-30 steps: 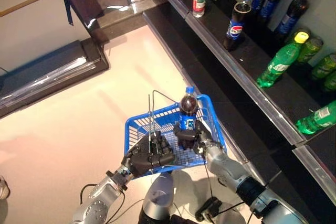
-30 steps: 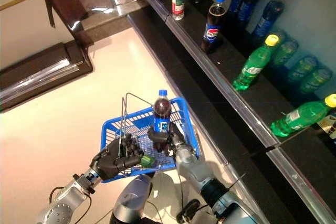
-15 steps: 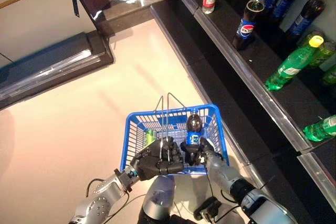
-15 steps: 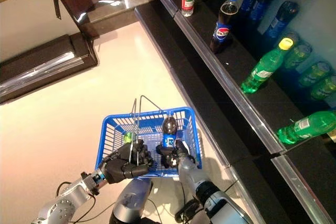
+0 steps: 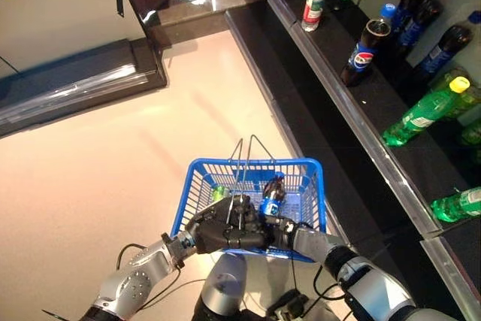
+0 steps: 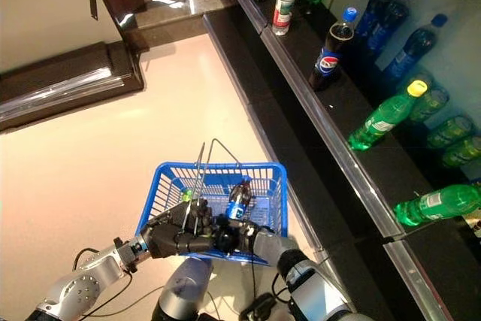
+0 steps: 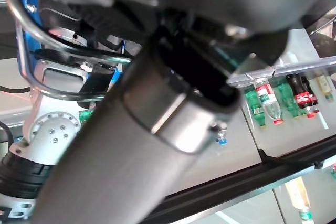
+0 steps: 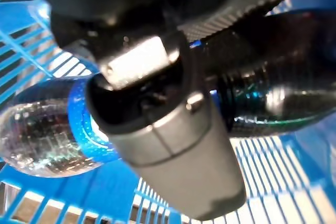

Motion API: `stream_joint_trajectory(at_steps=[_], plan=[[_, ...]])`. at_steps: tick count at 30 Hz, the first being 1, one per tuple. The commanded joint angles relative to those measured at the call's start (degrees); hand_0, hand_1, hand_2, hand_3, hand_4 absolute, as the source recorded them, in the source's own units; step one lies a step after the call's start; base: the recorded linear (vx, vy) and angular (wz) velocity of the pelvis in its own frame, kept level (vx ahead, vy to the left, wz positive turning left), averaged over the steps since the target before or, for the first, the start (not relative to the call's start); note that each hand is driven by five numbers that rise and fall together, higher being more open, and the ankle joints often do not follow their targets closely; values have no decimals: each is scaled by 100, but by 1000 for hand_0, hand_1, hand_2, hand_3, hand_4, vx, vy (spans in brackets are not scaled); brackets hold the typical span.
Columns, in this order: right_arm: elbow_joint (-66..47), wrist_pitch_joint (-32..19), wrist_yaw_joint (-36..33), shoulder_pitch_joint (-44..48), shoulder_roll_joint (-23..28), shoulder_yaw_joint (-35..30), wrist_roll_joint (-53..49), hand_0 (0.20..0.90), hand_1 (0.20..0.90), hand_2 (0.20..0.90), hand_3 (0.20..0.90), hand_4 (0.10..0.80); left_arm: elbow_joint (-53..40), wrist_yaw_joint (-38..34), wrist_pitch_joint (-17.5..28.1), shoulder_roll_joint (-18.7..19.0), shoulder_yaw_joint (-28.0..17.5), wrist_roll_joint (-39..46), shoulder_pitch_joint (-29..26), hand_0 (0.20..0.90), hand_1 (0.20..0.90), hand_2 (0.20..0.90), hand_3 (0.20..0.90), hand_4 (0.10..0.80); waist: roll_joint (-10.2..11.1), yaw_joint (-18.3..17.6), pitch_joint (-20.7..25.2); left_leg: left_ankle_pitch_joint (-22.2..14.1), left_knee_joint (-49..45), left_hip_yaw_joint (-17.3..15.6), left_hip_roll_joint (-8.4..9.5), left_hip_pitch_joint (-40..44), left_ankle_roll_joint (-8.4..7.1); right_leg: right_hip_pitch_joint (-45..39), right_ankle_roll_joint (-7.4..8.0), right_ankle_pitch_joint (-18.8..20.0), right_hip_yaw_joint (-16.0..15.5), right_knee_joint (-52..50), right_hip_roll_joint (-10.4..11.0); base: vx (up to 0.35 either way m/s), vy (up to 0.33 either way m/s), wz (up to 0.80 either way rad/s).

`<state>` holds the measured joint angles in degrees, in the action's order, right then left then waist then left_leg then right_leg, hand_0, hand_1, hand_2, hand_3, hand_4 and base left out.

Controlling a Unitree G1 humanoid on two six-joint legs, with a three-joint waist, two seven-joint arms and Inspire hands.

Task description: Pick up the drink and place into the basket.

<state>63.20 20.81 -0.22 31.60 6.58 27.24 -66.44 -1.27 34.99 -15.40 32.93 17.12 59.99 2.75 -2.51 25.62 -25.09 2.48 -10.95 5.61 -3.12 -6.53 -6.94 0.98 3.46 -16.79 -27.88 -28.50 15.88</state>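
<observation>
The dark cola bottle (image 5: 271, 196) with its blue label lies tilted inside the blue basket (image 5: 313, 186), cap pointing up and away from the robot, its lower end down near the basket's near wall. The right hand (image 5: 284, 225) reaches over that near wall at the bottle's base; in the right wrist view a finger (image 8: 173, 145) lies across the dark bottle (image 8: 262, 103), so the hand looks wrapped round it, though most of the hand is hidden by the basket rim and by the left hand. A green object (image 5: 219, 192) sits in the basket's left part, too small to identify. The left hand (image 5: 223, 227) is curled round the two thin metal handles (image 5: 244, 163), which rise together above the basket's middle. The left wrist view is mostly filled by the arm's own bulk and tells little. The basket hangs over the pale floor (image 5: 90, 163). To the right runs a dark shelf (image 5: 361, 88) with cola bottles (image 5: 362, 50) and green bottles (image 5: 421, 110), some cut off by the frame edge.
</observation>
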Motion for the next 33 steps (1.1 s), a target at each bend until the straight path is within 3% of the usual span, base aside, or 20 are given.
stream_joint_trajectory(at_steps=[1,3,4,5,12,13,15,18,19,20,21,22,26,27,30,33], plan=[[159,508,106,186,-342,-109,-679,505,505,505,439,339,-2263,943,707,-529,-540,1072,-759,300,300,300,200,100,33,108,83,-252,-783,171,480,-553,247,-619,-262,1072,-89,1279,-602,22,-5,5],[224,551,47,247,-330,-152,-732,596,596,596,546,446,-2237,937,712,-516,-533,1091,-779,300,300,300,200,100,36,107,80,-257,-789,170,482,-551,255,-605,-261,1078,-90,1266,-599,11,1,9],[224,551,47,247,-330,-152,-732,596,596,596,546,446,-2237,937,712,-516,-533,1091,-779,300,300,300,200,100,36,107,80,-257,-789,170,482,-551,255,-605,-261,1078,-90,1266,-599,28,12,14],[364,514,-172,353,-281,-272,-743,900,900,900,900,800,-2212,920,642,-512,-567,1176,-822,300,300,300,200,100,34,105,78,-281,-806,165,491,-551,269,-568,-260,1072,-93,1218,-587,33,14,8],[604,430,-529,485,-296,-477,-963,900,900,900,900,800,-2200,855,560,-557,-550,1197,-828,300,300,300,200,100,35,109,86,-305,-817,158,491,-494,302,-561,-241,1083,-90,1161,-558,21,15,2],[644,382,-547,488,-307,-496,-906,900,900,900,900,800,-2216,807,555,-572,-531,1191,-858,300,300,300,200,100,16,101,81,-153,-763,143,504,-528,349,-516,-275,1210,-182,1191,-532,0,0,0],[638,353,-550,487,-338,-464,-909,900,900,900,900,800,-2218,756,557,-581,-515,1200,-882,300,300,300,200,100,45,94,76,-297,-776,143,494,-465,329,-531,-213,1113,-101,1153,-539,6,3,6],[601,308,-561,450,-345,-457,-922,900,900,900,900,800,-2244,721,545,-593,-505,1207,-893,300,300,300,200,100,17,78,69,-147,-737,124,498,-505,361,-482,-247,1233,-190,1168,-506,-18,20,2],[586,298,-571,435,-353,-445,-904,900,900,900,900,800,-2237,718,556,-598,-509,1200,-884,300,300,300,200,100,34,75,68,-286,-755,135,485,-442,331,-514,-195,1124,-111,1129,-517,0,0,0],[573,269,-576,423,-353,-444,-891,900,900,900,900,800,-2239,707,569,-615,-495,1188,-886,300,300,300,200,100,8,65,65,-133,-714,120,493,-481,367,-481,-241,1239,-188,1162,-499,79,-10,2],[566,240,-571,412,-360,-435,-864,900,900,900,900,800,-2257,665,583,-620,-495,1199,-876,300,300,300,200,100,24,62,65,-277,-751,128,482,-433,337,-507,-188,1129,-108,1111,-505,-55,65,2],[517,181,-592,402,-348,-438,-844,900,900,900,900,800,-2252,657,600,-619,-489,1214,-884,300,300,300,200,100,4,49,62,-137,-726,107,493,-487,378,-458,-231,1243,-179,1135,-484,0,0,0],[190,-120,-615,367,-344,-386,-821,900,900,900,900,800,-2292,606,602,-629,-513,1198,-855,300,300,300,200,100,40,30,44,-140,-717,103,489,-480,384,-431,-216,1260,-180,1128,-482,-1,0,0],[107,-173,-603,360,-350,-364,-803,900,900,900,900,800,-2302,592,602,-625,-526,1193,-845,300,300,300,200,100,68,35,35,-293,-751,111,473,-422,352,-462,-165,1145,-101,1082,-496,55,-66,3],[-793,-533,-865,217,-297,-170,-933,900,900,900,900,800,-2284,617,619,-607,-583,1132,-779,300,300,300,200,100,129,-5,14,-153,-693,81,441,-457,373,-423,-201,1255,-183,1125,-498,-29,-16,2],[-1494,-785,-1050,24,-250,3,-964,900,900,900,900,800,-2252,608,683,-582,-648,1119,-713,300,300,300,200,100,205,-55,1,-296,-707,60,391,-393,343,-442,-140,1145,-97,1084,-524,11,-44,-2]])
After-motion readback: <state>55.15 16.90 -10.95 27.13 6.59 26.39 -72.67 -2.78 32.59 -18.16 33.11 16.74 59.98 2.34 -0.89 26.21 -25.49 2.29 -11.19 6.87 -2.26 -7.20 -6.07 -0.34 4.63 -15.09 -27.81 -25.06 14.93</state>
